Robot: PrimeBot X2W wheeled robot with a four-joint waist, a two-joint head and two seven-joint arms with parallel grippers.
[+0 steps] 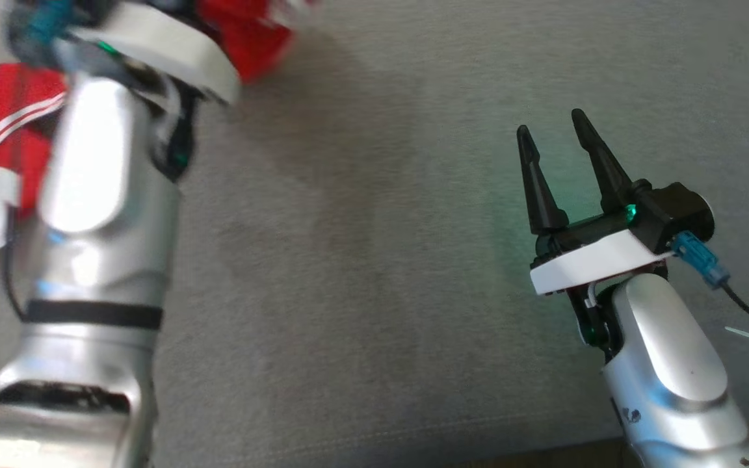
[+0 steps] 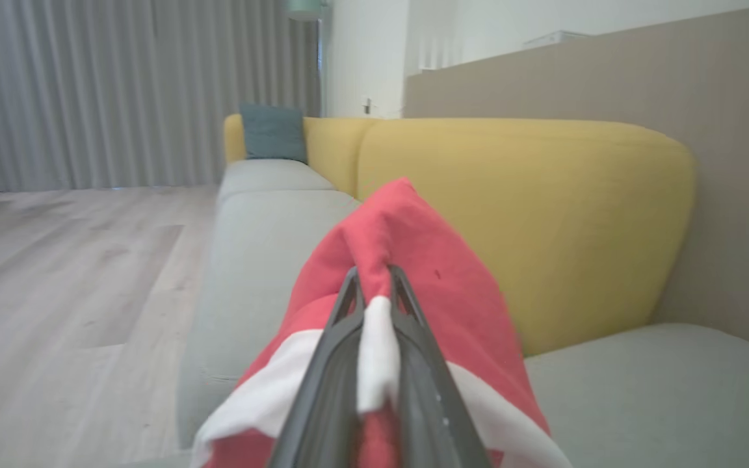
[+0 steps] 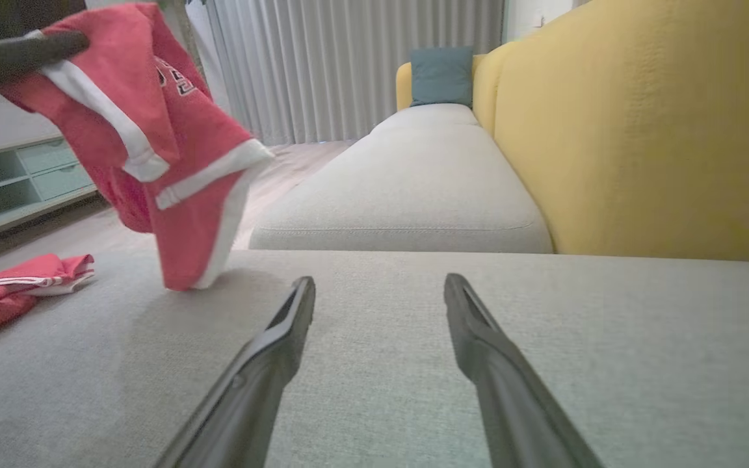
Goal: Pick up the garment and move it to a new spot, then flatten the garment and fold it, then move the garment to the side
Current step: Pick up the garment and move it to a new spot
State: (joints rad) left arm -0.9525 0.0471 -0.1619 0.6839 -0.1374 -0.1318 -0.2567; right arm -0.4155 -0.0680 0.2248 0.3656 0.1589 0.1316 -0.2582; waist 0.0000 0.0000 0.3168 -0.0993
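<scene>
The red garment (white-banded, with lettering) is held up off the grey sofa seat by the left tool, which is closed narrowly on a fold of it. Its lowest corner is seen at or just above the seat. The right tool is spread wide and empty, well above the seat, well apart from the garment. A second red piece is laid on the seat, and a yellow backrest is seen alongside.
</scene>
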